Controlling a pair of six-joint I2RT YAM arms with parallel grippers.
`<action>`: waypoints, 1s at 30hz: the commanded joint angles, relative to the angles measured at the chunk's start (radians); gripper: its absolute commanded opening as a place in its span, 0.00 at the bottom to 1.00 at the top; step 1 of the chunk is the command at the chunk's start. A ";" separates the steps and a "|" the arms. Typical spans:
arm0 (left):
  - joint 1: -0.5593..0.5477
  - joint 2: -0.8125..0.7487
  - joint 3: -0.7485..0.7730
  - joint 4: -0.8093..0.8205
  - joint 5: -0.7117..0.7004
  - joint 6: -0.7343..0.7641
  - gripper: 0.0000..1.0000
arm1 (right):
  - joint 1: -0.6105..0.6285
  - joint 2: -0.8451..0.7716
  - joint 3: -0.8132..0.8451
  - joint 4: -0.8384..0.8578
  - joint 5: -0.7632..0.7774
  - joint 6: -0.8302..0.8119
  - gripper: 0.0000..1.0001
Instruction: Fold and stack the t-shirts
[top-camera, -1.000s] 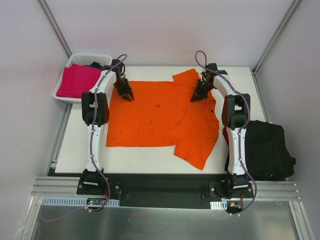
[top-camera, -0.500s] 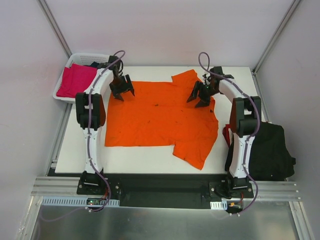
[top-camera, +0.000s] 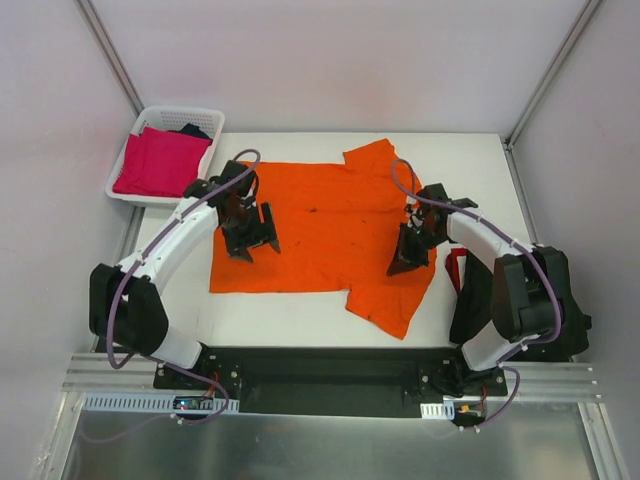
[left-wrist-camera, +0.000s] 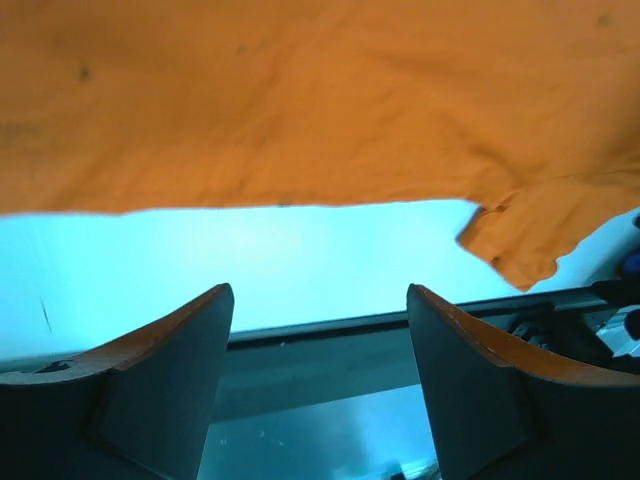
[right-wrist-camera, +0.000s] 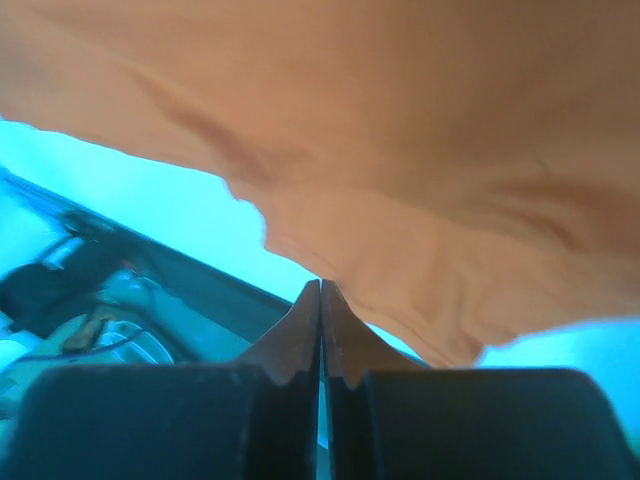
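Overhead, the orange t-shirt (top-camera: 330, 215) is seen spread flat on the white table (top-camera: 470, 160), with the left fingers (top-camera: 255, 243) poised over its left part and the right fingers (top-camera: 400, 262) over its right part. Only in the wrist views is their state made plain: the left pair is parted with nothing between, and the right pair is pressed together on nothing. Beside the table's far left corner a magenta t-shirt (top-camera: 158, 162) is laid in the white basket (top-camera: 180, 112), and a black t-shirt (top-camera: 476, 300) at the right edge is largely hidden by the right arm.
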 joint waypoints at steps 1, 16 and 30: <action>0.000 -0.118 -0.097 -0.063 -0.010 -0.086 0.70 | 0.055 -0.100 0.027 -0.183 0.277 -0.012 0.01; -0.002 -0.431 -0.111 -0.311 -0.416 -0.055 0.86 | 0.256 -0.192 0.144 -0.529 0.604 0.017 0.01; 0.000 -0.619 -0.232 -0.273 -0.320 -0.055 0.99 | 0.293 -0.393 -0.021 -0.442 0.569 0.107 0.24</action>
